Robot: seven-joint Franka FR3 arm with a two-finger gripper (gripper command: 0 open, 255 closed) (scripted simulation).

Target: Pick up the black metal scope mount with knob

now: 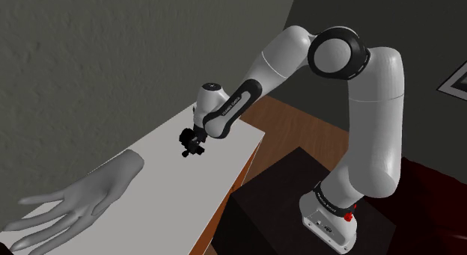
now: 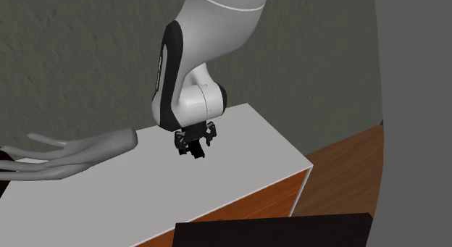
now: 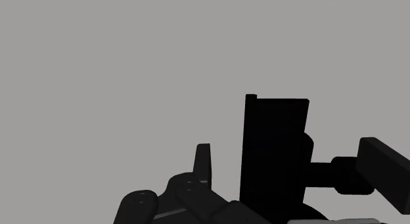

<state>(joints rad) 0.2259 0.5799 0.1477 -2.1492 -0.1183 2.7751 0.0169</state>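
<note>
The black scope mount (image 3: 276,154) rises as a tall flat block right beside the hand. Its knob (image 3: 384,167) sticks out sideways on a short stem. My black gripper (image 1: 191,143) hangs low over the far part of the white tabletop (image 1: 224,160), pointing down. From the second exterior view the gripper (image 2: 193,144) sits just at the table surface (image 2: 246,166). There the mount blends into the black hand, so I cannot make out whether it is clasped or whether it rests on the table.
A large grey sculpted hand (image 1: 75,205) lies on the table's near part, fingers spread, also seen as the grey hand (image 2: 69,153). The table edge (image 2: 308,168) drops to a wooden floor (image 2: 348,158). The black stand (image 1: 299,209) is beside the table.
</note>
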